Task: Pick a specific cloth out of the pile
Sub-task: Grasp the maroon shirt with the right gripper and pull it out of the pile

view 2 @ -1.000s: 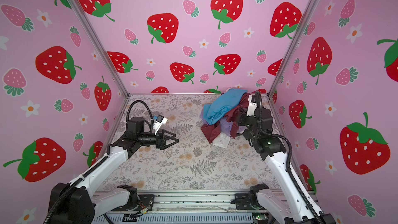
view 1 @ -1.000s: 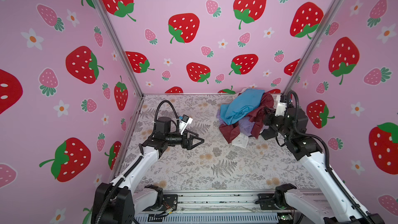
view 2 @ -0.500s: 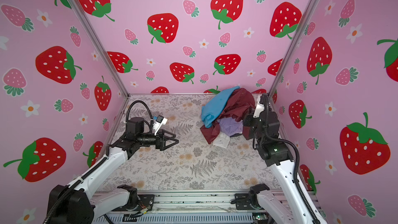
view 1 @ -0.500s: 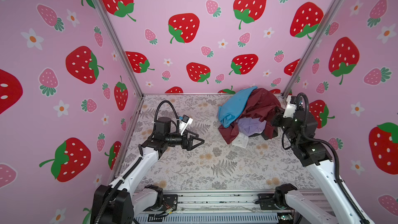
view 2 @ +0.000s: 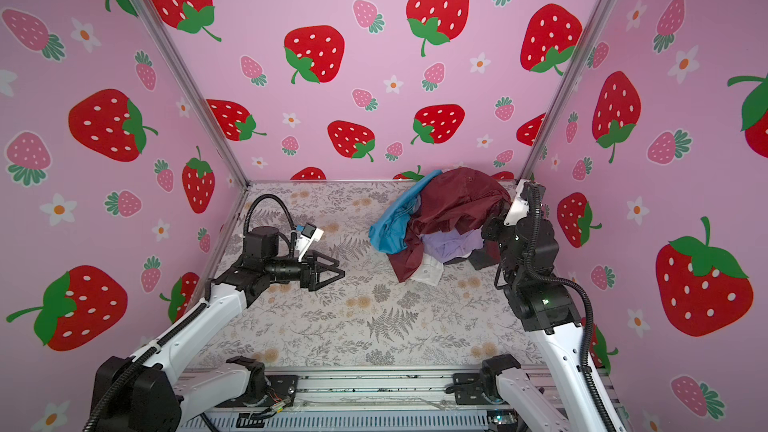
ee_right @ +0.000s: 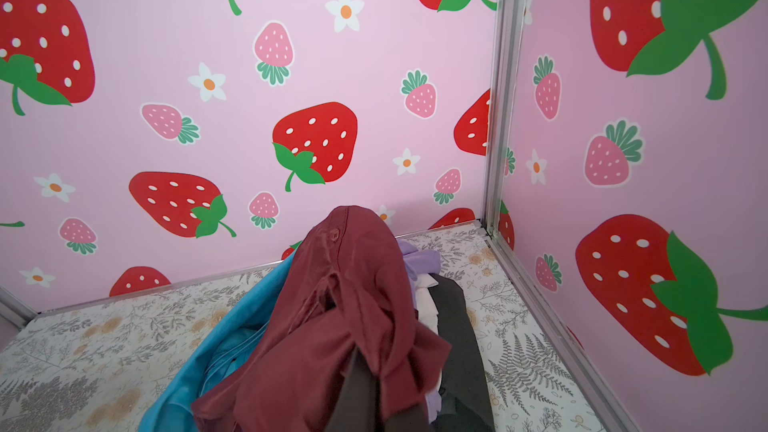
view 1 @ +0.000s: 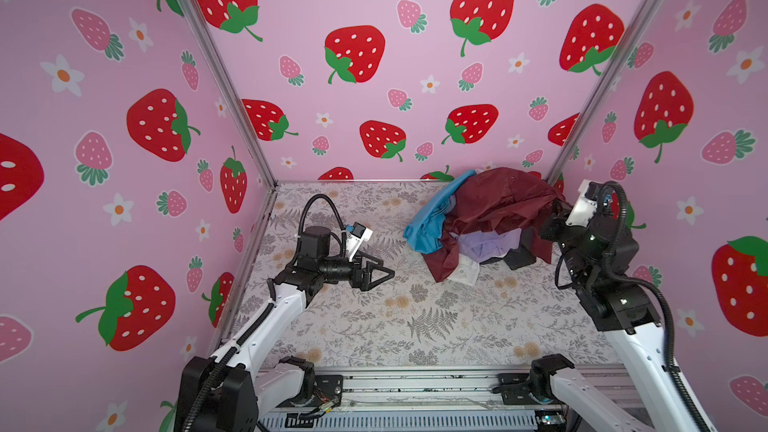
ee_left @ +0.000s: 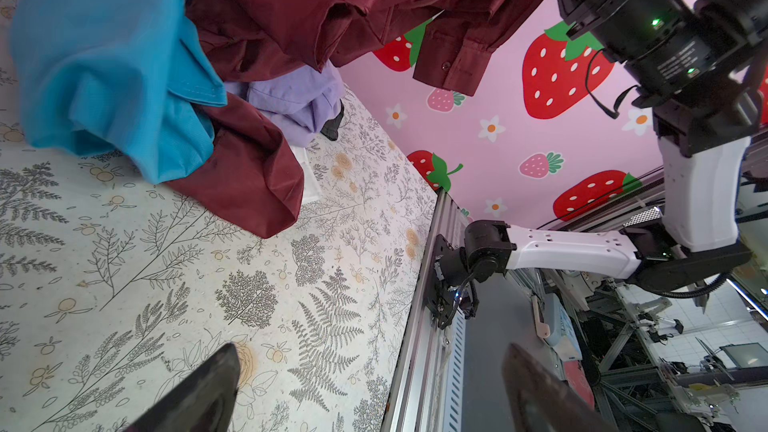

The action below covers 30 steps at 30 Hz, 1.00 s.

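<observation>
The pile (view 1: pixel 432 226) lies at the back right of the patterned table, near the corner. The cloth (view 1: pixel 503 201), dark maroon and slightly shiny, is raised and draped over the pile in both top views (view 2: pixel 457 197). My right gripper (view 1: pixel 550 214) is shut on its right edge, the fingers wrapped in fabric. The right wrist view shows the cloth (ee_right: pixel 345 305) bunched round that gripper (ee_right: pixel 374 392). One maroon end (view 1: pixel 446 261) still trails onto the table. My left gripper (view 1: pixel 384 273) hovers open and empty left of the pile, its fingers (ee_left: pixel 208 388) wide apart.
Under the maroon fabric lie a bright blue cloth (view 1: pixel 428 226), a lavender cloth (view 1: pixel 486 243), a white cloth (view 1: pixel 465 274) and a black one (view 1: pixel 519 259). Strawberry walls close in on three sides, with a metal corner post (view 1: pixel 561 168) just behind the pile. A rail (view 1: pixel 415 384) edges the front.
My right gripper has risen and pulled back to the right with the maroon cloth, stretching it up over the pile and uncovering more of the lavender cloth. The left arm has stayed still.
</observation>
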Tool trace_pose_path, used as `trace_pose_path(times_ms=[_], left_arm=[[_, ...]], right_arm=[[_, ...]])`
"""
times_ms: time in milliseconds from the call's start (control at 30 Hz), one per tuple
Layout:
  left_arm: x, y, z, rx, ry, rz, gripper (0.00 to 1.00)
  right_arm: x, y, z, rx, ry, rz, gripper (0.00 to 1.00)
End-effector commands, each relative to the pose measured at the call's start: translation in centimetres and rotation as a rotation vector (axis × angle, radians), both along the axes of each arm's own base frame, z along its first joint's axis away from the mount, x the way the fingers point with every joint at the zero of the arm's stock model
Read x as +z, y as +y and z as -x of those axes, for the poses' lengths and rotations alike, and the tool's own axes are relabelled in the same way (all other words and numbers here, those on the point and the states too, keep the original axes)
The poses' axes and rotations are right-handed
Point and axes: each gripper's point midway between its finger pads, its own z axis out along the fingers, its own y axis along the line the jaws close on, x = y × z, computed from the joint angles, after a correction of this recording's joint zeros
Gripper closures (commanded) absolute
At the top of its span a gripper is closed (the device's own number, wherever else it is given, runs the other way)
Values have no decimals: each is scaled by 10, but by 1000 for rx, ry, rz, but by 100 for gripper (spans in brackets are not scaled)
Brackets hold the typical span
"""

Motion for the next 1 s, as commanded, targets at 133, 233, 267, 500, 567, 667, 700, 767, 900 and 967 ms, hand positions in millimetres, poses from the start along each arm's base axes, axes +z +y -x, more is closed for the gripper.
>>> trace_pose_path(times_ms=[133,233,267,500,567,667,700,767,900,967], left_arm=[[17,-2,-1,-17,-57,9,1],[17,-2,-1,-18,-55,8,1],[16,-2,-2,-18,-55,8,1],[17,-2,-1,-19,-55,8,1],[17,-2,-1,-19,-56,7,1],[17,-2,0,-20,-58,8,1],[18,-2,0,-19,-59,8,1],[18,-2,-1,-16,-60,7,1],[21,0,0,2,-77,1,1],[26,1,1,8,-91,4,1]], right_arm=[[50,-19,18,-73,-146,-25,100],[62,-22,25,-78,-185,-38,100],[65,-23,27,-79,-196,-41,100],[87,-23,37,-61,-264,-65,100],[93,-21,39,-45,-282,-72,100],[101,-17,42,-17,-308,-83,100],[104,-15,42,-4,-315,-89,100],[111,-11,44,27,-334,-99,100],[126,7,46,138,-370,-131,100],[132,24,47,233,-381,-143,100]])
